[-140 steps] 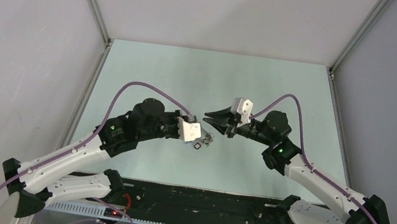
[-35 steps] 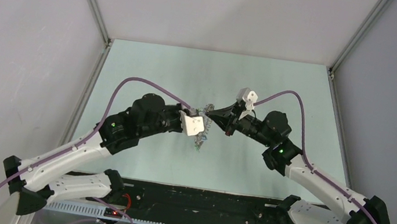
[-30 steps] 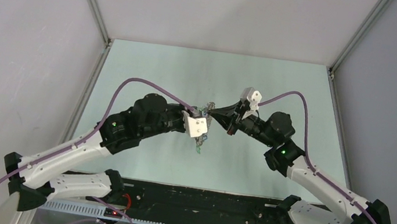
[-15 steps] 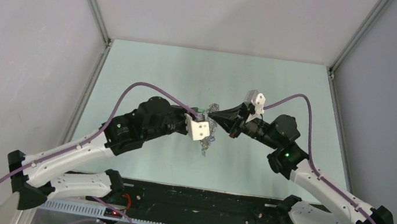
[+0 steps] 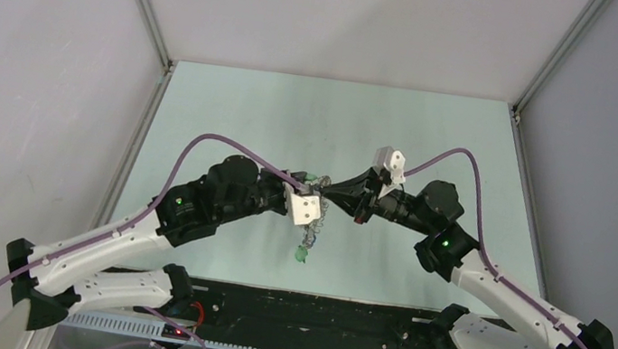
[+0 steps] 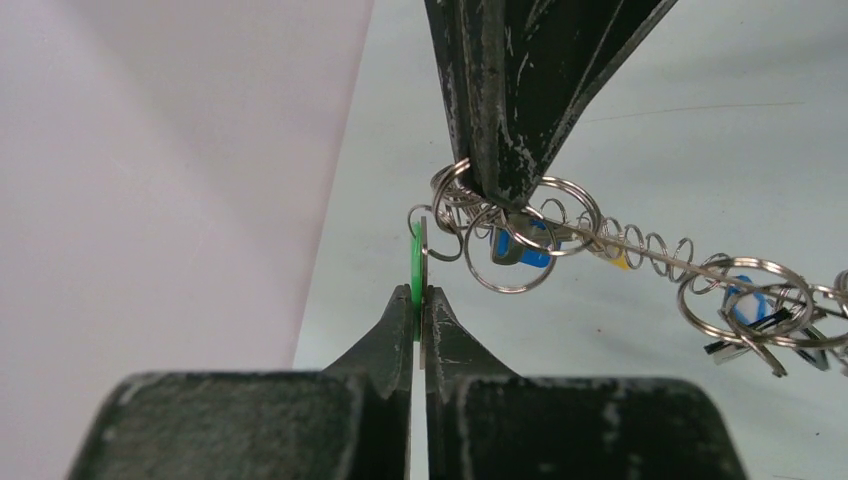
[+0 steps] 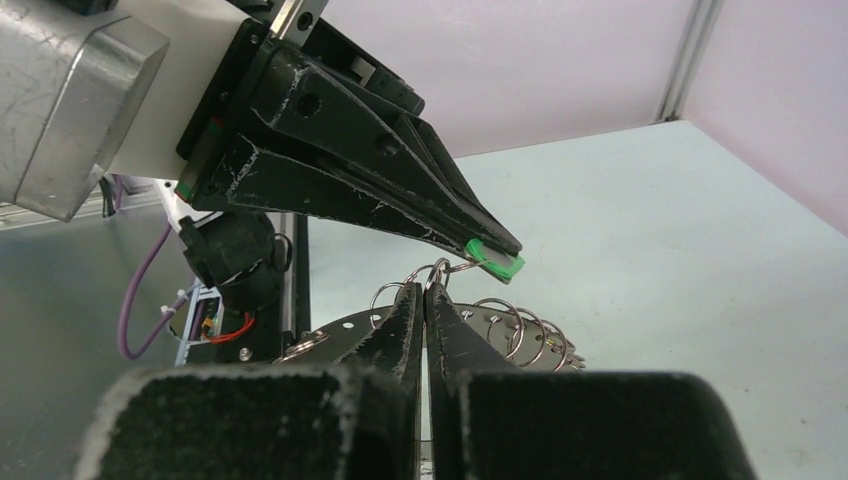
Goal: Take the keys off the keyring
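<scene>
Above the tabletop (image 5: 295, 118), your left pincer (image 6: 420, 292) pinches the green tag (image 6: 416, 255), right pincer (image 7: 424, 290) a probably springy, slippery split ring (image 6: 452, 185) by its rim.

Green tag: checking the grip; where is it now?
The green tag sits mid left wrist view, pinched edge-on in the left gripper, just left of the right gripper clamping the rings.

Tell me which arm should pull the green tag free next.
Left. The left gripper is shut on the green tag alone, while the right gripper pinches the rings, so it likely serves as anchor.
</scene>
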`<state>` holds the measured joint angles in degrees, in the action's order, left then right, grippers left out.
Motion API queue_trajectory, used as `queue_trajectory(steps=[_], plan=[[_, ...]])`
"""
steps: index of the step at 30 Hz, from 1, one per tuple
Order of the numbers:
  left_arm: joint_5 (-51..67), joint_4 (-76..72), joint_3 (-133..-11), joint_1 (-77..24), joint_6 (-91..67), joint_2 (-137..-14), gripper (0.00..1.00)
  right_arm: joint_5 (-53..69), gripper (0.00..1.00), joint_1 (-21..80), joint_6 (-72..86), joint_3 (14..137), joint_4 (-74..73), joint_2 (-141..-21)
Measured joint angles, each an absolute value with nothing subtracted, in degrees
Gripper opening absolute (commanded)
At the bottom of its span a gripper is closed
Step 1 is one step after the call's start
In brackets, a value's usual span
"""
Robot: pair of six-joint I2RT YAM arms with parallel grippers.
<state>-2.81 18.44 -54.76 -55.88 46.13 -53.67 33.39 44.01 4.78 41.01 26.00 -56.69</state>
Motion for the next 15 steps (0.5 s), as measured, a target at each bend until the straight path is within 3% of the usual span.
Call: queue_trajectory(steps=[15], plan=[[-1.1,18.6,-53.7,-56.0,46.1,-52.8,0.00,35.9,0.00,45.8,6.4,41.0,26.0,-58.3]])
